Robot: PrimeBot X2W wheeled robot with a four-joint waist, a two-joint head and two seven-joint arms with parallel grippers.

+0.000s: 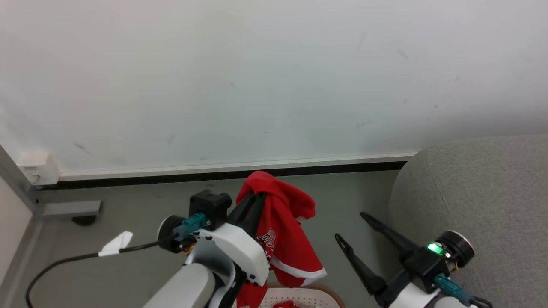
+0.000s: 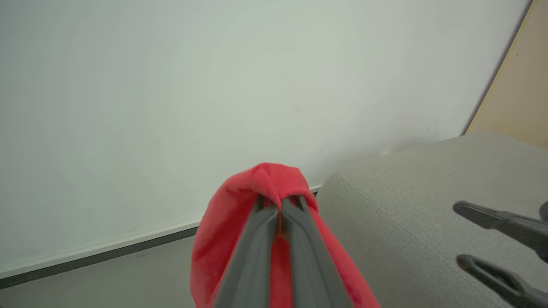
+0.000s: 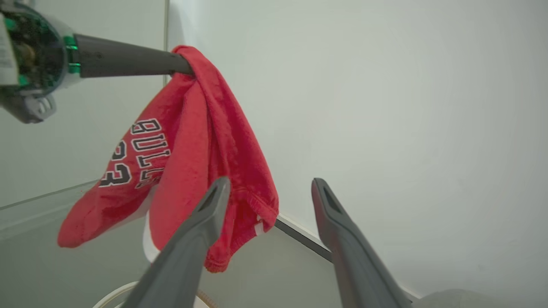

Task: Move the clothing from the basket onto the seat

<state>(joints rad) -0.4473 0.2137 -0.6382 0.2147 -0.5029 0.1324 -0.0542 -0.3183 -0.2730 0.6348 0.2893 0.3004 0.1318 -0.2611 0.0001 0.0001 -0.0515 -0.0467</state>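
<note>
white wall [image 1: 257, 85] and grey floor [image 1: 128, 265] leave open room left of the large light-grey fabric seat [image 1: 479, 192]. left end effector [image 1: 254, 201], pressed together, pinches one fold of the thin red white-trimmed jersey [image 1: 291, 244] short of the seat's rounded edge; it could slip or snag there. right end effector [image 1: 349, 224]: spread, empty.

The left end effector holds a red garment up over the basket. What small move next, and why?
Probably carry the left end effector toward the robot's right, over the seat. It is shut on the red garment, which hangs above the basket, and the seat lies to that side.
</note>
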